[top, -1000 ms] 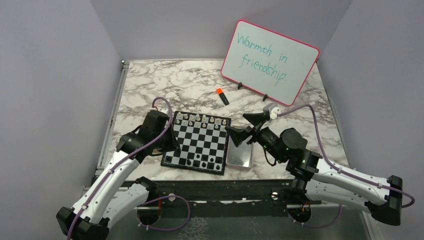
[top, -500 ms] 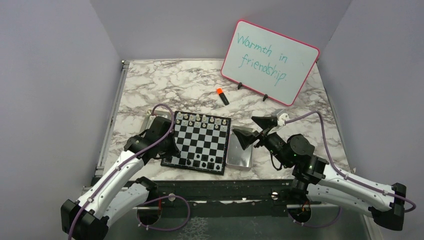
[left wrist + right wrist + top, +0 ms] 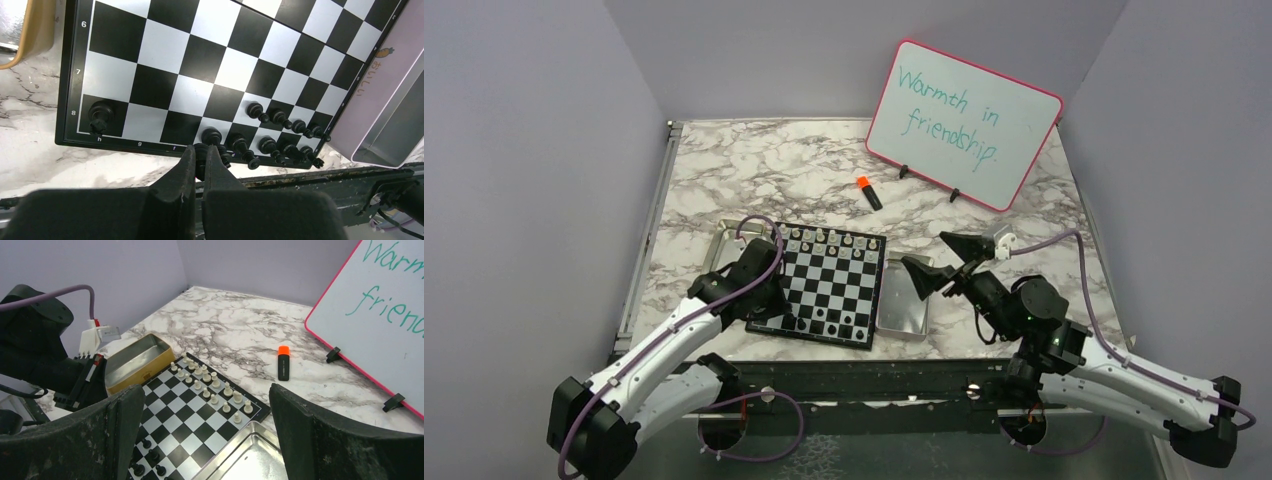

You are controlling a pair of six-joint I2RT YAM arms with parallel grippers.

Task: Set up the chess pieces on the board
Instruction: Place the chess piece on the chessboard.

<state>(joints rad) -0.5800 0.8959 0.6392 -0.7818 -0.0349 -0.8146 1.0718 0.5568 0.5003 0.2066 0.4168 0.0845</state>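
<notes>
The black piece (image 3: 200, 151), likely light and slippery, is pinched about its middle by left fingers (image 3: 186, 167); right fingers (image 3: 310, 435) are spread wide.

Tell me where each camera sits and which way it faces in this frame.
Top external: fixed above and behind the bases, looking down on the table; left arm and right arm both show.
Left wrist: on the left arm, looking down at the board's black-piece end; its jaws pinch a black piece.
Right wrist: right of the silver tray, facing across the board toward the marker and whiteboard; its open jaws frame the view.
Shared: all three see the board.
</notes>
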